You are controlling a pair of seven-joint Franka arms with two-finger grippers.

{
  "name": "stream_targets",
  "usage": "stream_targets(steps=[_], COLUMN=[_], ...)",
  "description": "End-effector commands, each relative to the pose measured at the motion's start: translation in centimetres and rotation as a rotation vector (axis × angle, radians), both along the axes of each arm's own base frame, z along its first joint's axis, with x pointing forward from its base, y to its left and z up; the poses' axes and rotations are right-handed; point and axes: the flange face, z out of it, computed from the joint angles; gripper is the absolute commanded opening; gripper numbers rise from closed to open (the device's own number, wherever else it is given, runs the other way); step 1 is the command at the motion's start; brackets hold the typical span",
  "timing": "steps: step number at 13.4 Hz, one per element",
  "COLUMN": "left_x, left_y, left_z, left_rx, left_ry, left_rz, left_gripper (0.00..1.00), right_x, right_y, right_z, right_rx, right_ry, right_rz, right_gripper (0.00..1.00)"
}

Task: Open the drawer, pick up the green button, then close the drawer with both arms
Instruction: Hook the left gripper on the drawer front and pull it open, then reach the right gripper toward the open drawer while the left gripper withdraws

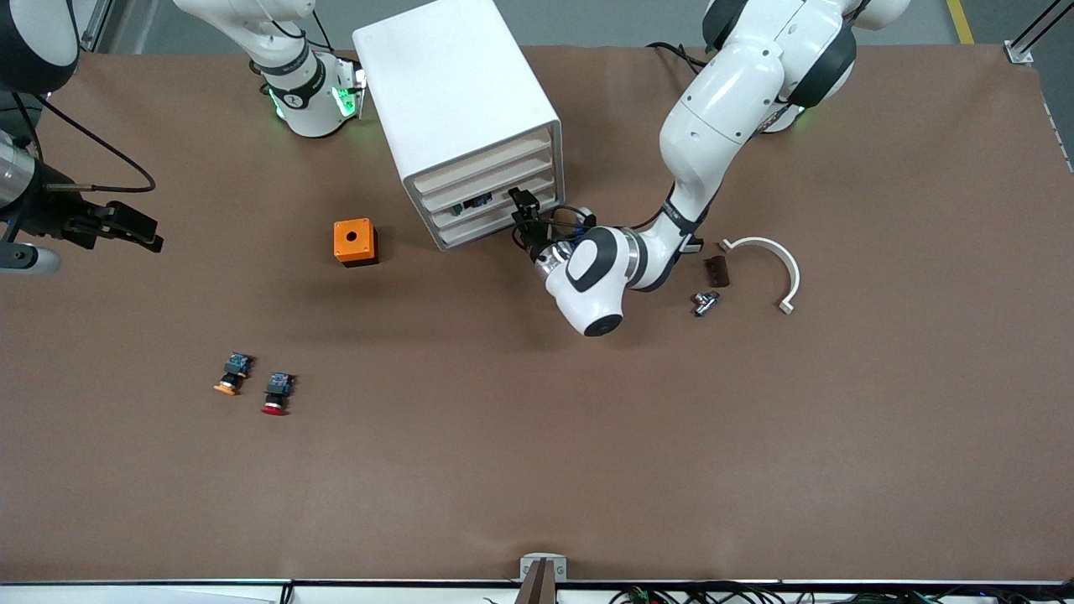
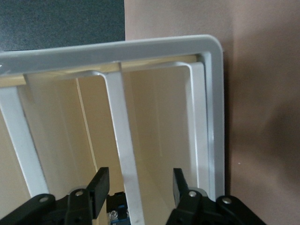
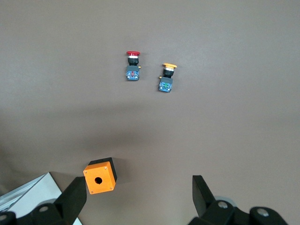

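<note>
Two open fingers (image 2: 99,190) of left gripper (image 1: 525,207) straddle drawer (image 1: 495,201) front

Glossy white plastic cabinet (image 1: 457,101) on matt brown table (image 1: 587,436).

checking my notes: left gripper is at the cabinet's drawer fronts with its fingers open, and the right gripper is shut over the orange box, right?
One slip: the right gripper is open, as the right wrist view shows, above the table by the orange box. The left gripper is open at the cabinet drawer fronts.

text: none legible — labels: none — numbers: none — signs: none
</note>
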Motion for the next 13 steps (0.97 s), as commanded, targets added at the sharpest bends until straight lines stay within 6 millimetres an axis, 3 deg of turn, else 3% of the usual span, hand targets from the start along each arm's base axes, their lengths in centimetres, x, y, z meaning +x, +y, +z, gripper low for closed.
stream_targets(steps=[1, 3, 7, 13], left_x=[-0.8, -0.7, 0.8, 7.9], left_y=[-1.3, -1.1, -0.2, 3.6], left_z=[0.3, 0.1, 0.6, 2.0], left_rx=[0.014, 0.017, 0.011, 0.019], left_ry=[0.013, 0.016, 0.0, -0.128], left_rz=[0.0, 0.003, 0.024, 0.123], left_gripper=[0.31, 0.01, 0.0, 0.01], right_x=[-0.2, -0.4, -0.4, -0.1], right_y=[0.0, 0.0, 1.0, 4.1], right_z=[0.0, 0.0, -0.1, -1.1], right_rx=[-0.018, -0.018, -0.023, -0.022], right_ry=[0.009, 0.019, 0.027, 0.051], right_rz=[-0.011, -0.017, -0.098, -0.199], right_gripper=[1.0, 1.0, 1.0, 1.0])
